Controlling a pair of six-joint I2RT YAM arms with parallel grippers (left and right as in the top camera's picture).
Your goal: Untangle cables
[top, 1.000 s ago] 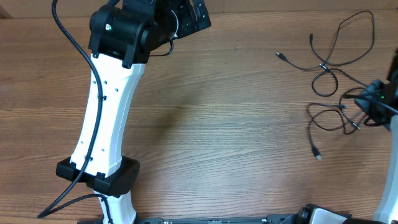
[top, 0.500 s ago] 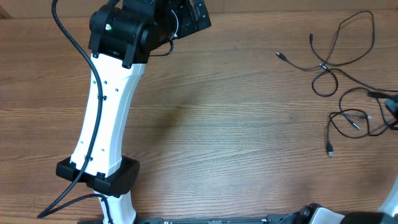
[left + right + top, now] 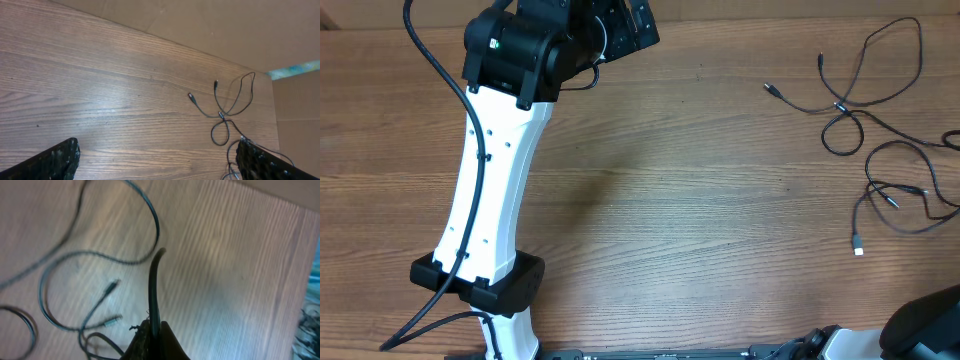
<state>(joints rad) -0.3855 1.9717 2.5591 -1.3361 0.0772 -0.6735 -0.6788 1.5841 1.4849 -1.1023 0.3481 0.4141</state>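
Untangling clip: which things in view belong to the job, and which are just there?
Job:
- cables, loosely looped at the table's far right
- right gripper, shut on a cable strand
- left gripper, open, holding nothing

Just there:
- wooden table
- thick arm cable on the left arm

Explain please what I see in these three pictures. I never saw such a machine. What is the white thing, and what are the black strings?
The white and black thing is a robot arm; there are two at a wooden table. One picture looks down from above. The other two come from small cameras on each arm's wrist.

The black strings are thin cables with small plugs, lying in loose loops near the table's right edge.

The left gripper is open and holds nothing: its two dark fingers show at the bottom corners of its picture, far apart.

The right gripper is shut on one cable, which rises out between its fingertips. That picture is blurred, so I cannot tell which strand this is.
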